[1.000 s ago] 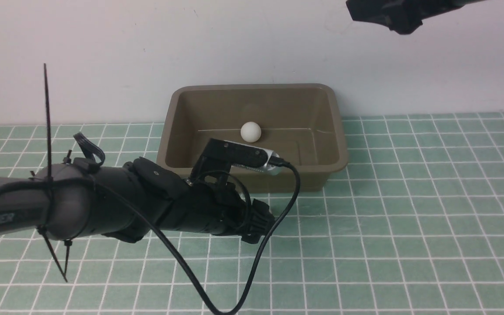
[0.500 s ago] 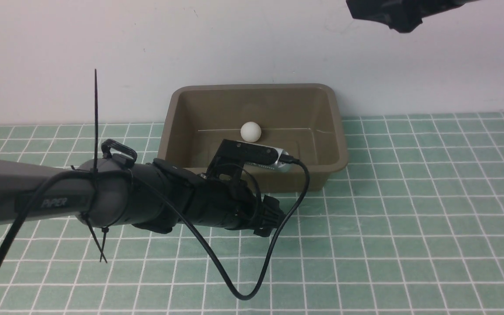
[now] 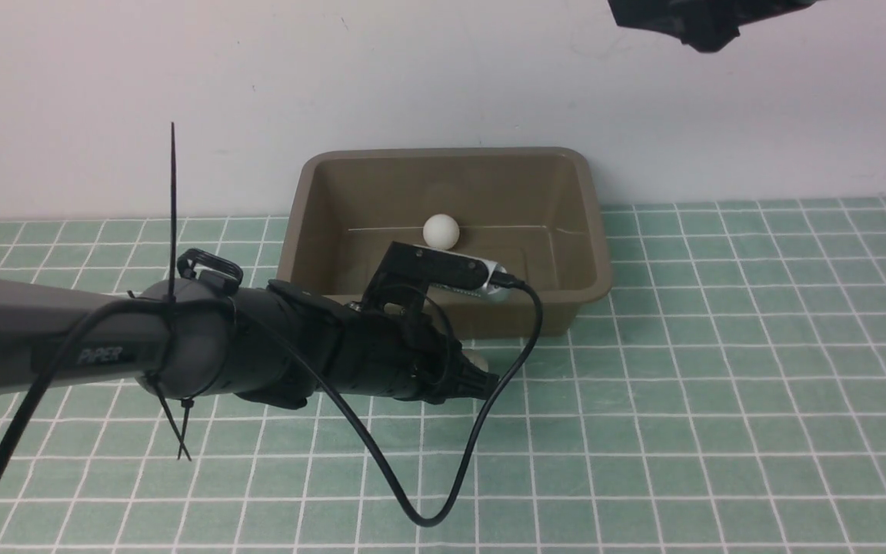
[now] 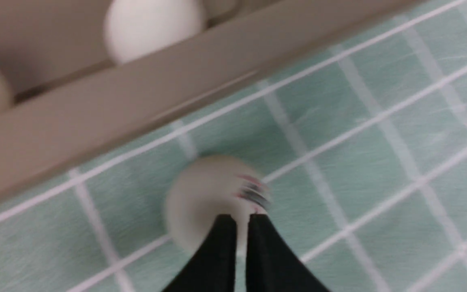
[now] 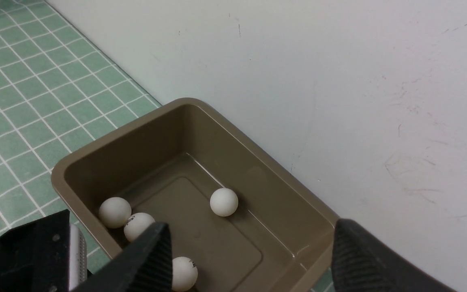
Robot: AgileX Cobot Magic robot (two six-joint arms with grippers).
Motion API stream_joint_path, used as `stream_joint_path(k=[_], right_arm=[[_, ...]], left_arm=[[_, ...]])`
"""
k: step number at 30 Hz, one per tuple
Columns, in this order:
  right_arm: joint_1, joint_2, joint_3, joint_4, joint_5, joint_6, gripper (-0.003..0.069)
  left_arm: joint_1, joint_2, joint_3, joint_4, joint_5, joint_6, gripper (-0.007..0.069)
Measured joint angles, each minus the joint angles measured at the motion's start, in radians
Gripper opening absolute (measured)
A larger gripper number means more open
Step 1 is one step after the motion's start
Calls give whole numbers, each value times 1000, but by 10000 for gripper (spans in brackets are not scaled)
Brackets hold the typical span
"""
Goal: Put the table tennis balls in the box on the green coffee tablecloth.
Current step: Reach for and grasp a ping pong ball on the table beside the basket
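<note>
The olive-brown box (image 3: 601,261) stands on the green checked tablecloth (image 3: 720,400) against the wall. The right wrist view shows several white table tennis balls (image 5: 224,201) in it. One more ball (image 4: 205,194), with a red and dark logo, lies blurred on the cloth just outside the box's near wall (image 4: 95,113). My left gripper (image 4: 239,221) is shut, its black tips together, and this ball sits just past the tips, not between them. In the front view the ball (image 3: 477,358) peeks out beside the left gripper (image 3: 485,378). My right gripper (image 5: 249,225) hangs open high above the box.
A black cable (image 3: 443,500) loops from the left wrist down onto the cloth in front of the box. The white wall (image 3: 181,92) rises right behind the box. The right arm's dark end (image 3: 681,23) shows at the front view's upper right.
The left arm moved right along the box's front, then its jaws closed without catching the ball. The ball now shows beside the tips. The right arm barely shifted.
</note>
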Motion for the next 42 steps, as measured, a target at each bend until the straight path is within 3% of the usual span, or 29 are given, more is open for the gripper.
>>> stream_joint_path(k=[4,12,17,22,25,31,42], right_arm=[[0,0,0,0,-3,0,482],[0,0,0,0,-7,0,482],[0,0,0,0,-7,0,482],[0,0,0,0,-7,-1,482],[0,0,0,0,-9,-13,482],[0,0,0,0,-21,-23,482],[0,0,0,0,-29,-23,482]], left_arm=[[0,-65,0,2,72,33,-4],[0,-88,0,6,97,33,16],[0,-88,1,71,148,-4,168],[0,-88,1,246,167,-182,425],[0,-88,1,345,154,-290,486],[0,-75,1,442,127,-410,479],[0,-39,-1,446,48,-426,468]])
